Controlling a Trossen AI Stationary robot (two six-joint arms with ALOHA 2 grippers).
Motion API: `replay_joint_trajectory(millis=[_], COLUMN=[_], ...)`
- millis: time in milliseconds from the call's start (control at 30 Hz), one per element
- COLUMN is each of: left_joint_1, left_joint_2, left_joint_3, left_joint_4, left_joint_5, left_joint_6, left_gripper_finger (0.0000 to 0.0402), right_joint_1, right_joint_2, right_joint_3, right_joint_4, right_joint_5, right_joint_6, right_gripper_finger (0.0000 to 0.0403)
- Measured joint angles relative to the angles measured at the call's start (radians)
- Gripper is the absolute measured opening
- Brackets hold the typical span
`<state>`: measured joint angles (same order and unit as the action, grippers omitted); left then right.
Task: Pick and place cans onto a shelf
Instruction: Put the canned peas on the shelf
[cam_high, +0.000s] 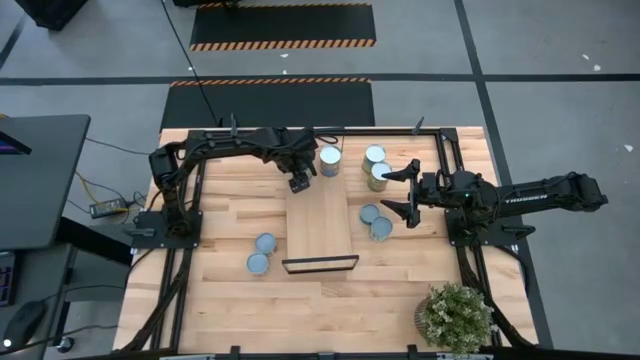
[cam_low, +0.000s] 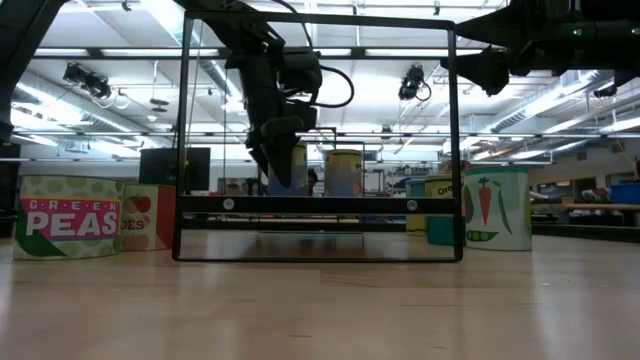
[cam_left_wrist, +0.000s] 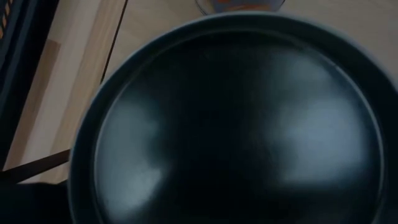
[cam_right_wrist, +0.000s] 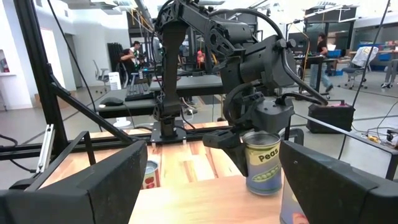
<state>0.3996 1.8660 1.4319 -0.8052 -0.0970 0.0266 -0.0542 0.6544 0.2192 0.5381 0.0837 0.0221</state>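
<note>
The shelf (cam_high: 320, 225) is a long light-wood board in the table's middle, with a black bar frame (cam_high: 320, 264) at its near end. My left gripper (cam_high: 300, 182) is over the board's far end, open around a peas can (cam_right_wrist: 264, 163) that is hidden under it in the high view. In the left wrist view the can's round top (cam_left_wrist: 236, 124) fills the picture. Another can (cam_high: 330, 160) stands at the board's far end. My right gripper (cam_high: 403, 190) is wide open and empty, raised to the right of the board, with two cans (cam_high: 378, 166) beside its far finger. My left gripper comes at the peas can from above, with a finger (cam_right_wrist: 222, 142) on either side of the can near its upper part (cam_right_wrist: 249, 149). The can is upright, its bottom at the board's surface (cam_right_wrist: 186, 199). I cannot tell whether it is resting on the board or just above it.
Two cans (cam_high: 262, 252) lie on the table left of the board and four (cam_high: 375, 222) right of it. A potted plant (cam_high: 455, 312) stands at the near right corner. Black frame rails (cam_high: 440, 150) run along the table's far and side edges.
</note>
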Motion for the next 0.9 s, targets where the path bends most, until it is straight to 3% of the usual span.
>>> replay_joint_trajectory(millis=[133,333,900], left_joint_1=[0.0,0.0,0.002], left_joint_2=[0.0,0.0,0.0], left_joint_3=[0.0,0.0,0.0], left_joint_4=[0.0,0.002,0.088], left_joint_5=[0.0,-0.004,-0.135], left_joint_6=[-0.01,0.016,0.206], left_gripper_finger=[0.0326,0.0392,0.0393], right_joint_1=[0.0,0.0,0.001], right_joint_2=[0.0,0.0,0.0], right_joint_3=[0.0,0.0,0.0], right_joint_4=[0.0,0.0,0.0], right_joint_5=[0.0,0.0,0.0], right_joint_6=[0.0,-0.005,-0.005], right_gripper_finger=[0.0372,0.0372,0.0372])
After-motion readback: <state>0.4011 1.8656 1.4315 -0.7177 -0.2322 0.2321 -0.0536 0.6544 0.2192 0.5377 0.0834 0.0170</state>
